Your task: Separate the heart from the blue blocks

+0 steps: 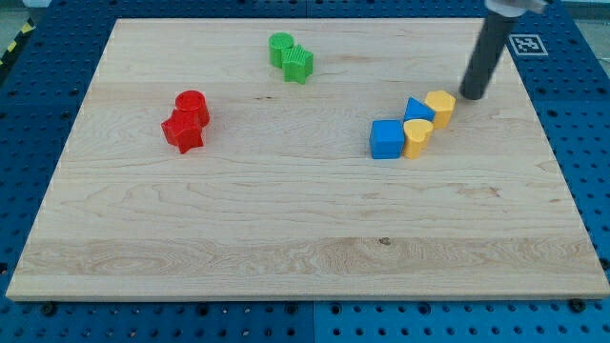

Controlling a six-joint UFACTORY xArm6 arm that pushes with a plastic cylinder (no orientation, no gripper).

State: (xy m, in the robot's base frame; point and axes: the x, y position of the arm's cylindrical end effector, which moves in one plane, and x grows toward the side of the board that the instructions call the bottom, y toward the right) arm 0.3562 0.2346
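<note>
Yellow heart (416, 137) sat wedged against the blue cube (386, 139) and blue triangle (417, 110) at the table's (286, 238) right, while my tip (472, 94), having no jaws, hovered beside the yellow hexagon (439, 105), seemingly approaching to push the heart away.

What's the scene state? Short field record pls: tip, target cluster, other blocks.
tip: my tip just right of the upper yellow block, small gap
cluster: blue cube, blue triangular block, yellow heart, upper yellow block, all bunched together
heart: between the blue cube and the upper yellow block, below the blue triangular block
others: two red blocks left; two green blocks top
</note>
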